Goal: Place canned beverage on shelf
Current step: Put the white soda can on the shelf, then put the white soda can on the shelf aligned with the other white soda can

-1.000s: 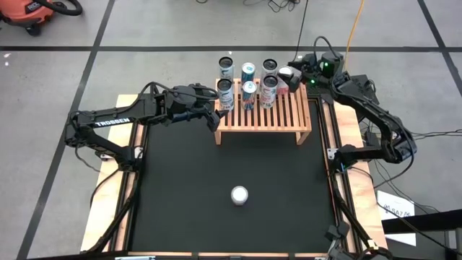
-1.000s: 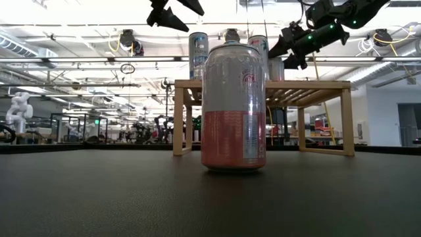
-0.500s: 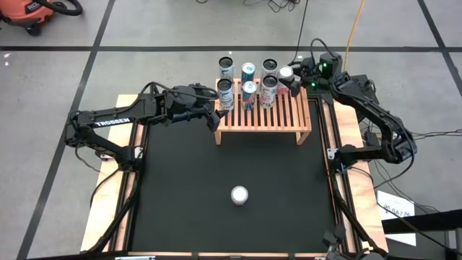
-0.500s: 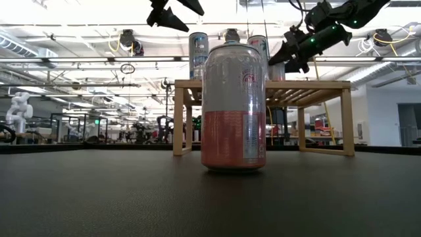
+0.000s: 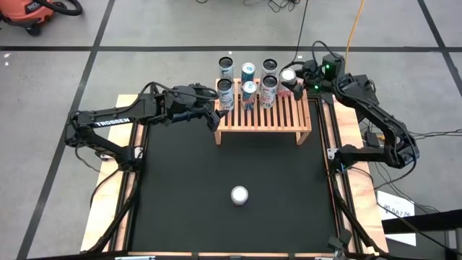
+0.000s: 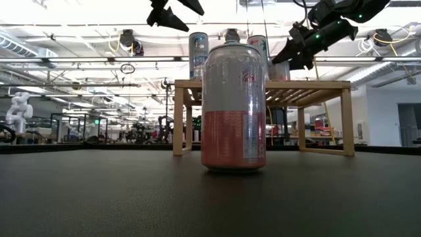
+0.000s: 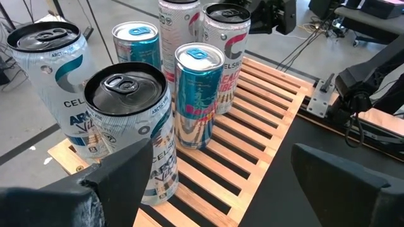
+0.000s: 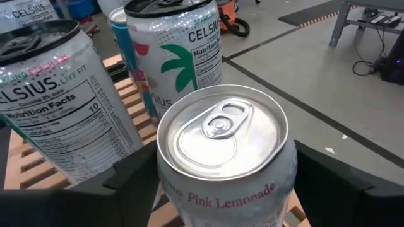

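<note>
Overhead straight down, low level across table, wrists close, perhaps all sharing shelf (image 5: 263,112).

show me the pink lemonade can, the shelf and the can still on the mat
pink lemonade can (image 8: 221,129): right wrist view, on its silver lid by the pull tab.
shelf (image 5: 278,115): high view, on the bare slats of its top.
can on the mat (image 6: 233,108): low view, on its side wall.

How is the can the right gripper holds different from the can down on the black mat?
The held can is at the shelf's back right corner, between the right gripper's fingers; the mat can stands alone, with no gripper near it. The held can is raised to shelf height; the mat can sits low on the table. Both are upright, pink-and-white, with silver tops.
</note>
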{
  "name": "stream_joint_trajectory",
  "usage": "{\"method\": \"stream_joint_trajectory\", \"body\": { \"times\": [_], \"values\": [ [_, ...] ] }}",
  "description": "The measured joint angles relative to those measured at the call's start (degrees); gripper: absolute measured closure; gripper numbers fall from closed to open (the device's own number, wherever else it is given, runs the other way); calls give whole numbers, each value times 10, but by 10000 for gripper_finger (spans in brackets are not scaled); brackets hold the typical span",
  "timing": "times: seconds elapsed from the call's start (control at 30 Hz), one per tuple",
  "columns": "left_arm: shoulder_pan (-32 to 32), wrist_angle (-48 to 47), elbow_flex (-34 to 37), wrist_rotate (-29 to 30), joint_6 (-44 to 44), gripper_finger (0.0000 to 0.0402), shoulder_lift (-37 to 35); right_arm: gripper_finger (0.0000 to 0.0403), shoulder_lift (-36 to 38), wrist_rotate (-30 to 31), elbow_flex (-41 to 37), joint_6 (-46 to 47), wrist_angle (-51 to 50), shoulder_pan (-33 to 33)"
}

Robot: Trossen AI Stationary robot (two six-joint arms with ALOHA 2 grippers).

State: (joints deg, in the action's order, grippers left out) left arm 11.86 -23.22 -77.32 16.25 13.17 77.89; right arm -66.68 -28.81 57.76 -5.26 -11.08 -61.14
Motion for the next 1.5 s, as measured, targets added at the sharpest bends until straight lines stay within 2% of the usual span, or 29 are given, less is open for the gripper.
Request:
{"method": "stream_joint_trajectory", "body": {
  "times": [0.3,0.63,0.97,1.23,1.5],
  "values": [
    [0,2,0,0,0,27,0,106,-17,-6,1,-15,-16,-9],
    [0,2,0,-8,0,27,0,61,-2,6,-1,-1,-24,-19],
    [0,-1,0,-11,0,27,0,58,13,4,-1,15,-13,-23],
    [0,-1,0,-11,0,27,0,57,68,5,-1,46,-17,-23],
    [-14,-31,0,-15,-3,27,-4,57,158,65,-1,83,-81,0]
  ]
}}
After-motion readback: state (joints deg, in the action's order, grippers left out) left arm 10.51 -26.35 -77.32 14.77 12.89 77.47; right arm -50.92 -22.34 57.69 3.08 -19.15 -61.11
